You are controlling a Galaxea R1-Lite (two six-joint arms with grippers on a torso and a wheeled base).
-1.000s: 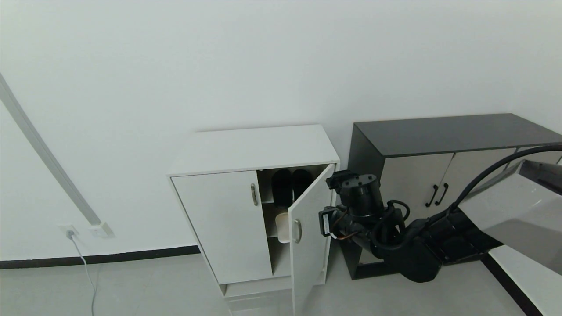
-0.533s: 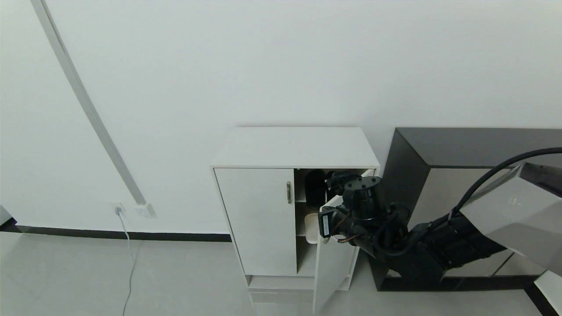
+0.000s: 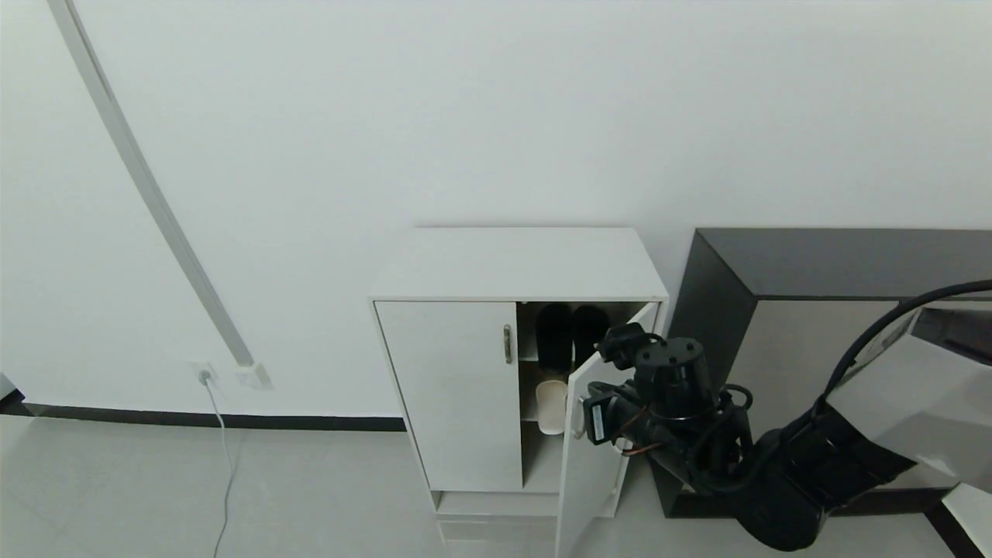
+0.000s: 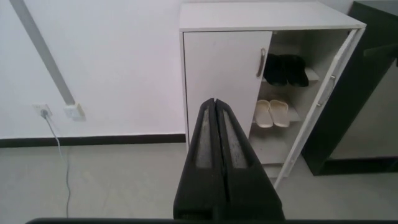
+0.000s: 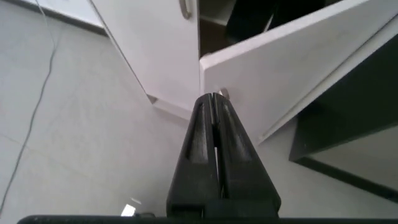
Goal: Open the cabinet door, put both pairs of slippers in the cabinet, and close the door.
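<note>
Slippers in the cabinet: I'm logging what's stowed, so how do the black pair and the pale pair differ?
The black pair is dark; the pale pair is cream. The black pair lies higher in the cabinet, the pale pair one level below it. Both pairs lie side by side inside, on the open-door side.

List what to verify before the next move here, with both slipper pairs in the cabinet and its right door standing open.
1. Black slippers inside the cabinet: ok, upper level.
2. Pale slippers inside: ok, one level below.
3. Slippers clear of the doorway: ok, as far as the left wrist view shows.
4. Right door closed: not ok, it stands ajar.
5. Right gripper touching the door: cannot tell; it is shut, by the free edge.
6. Left gripper empty, back from the cabinet: ok.
</note>
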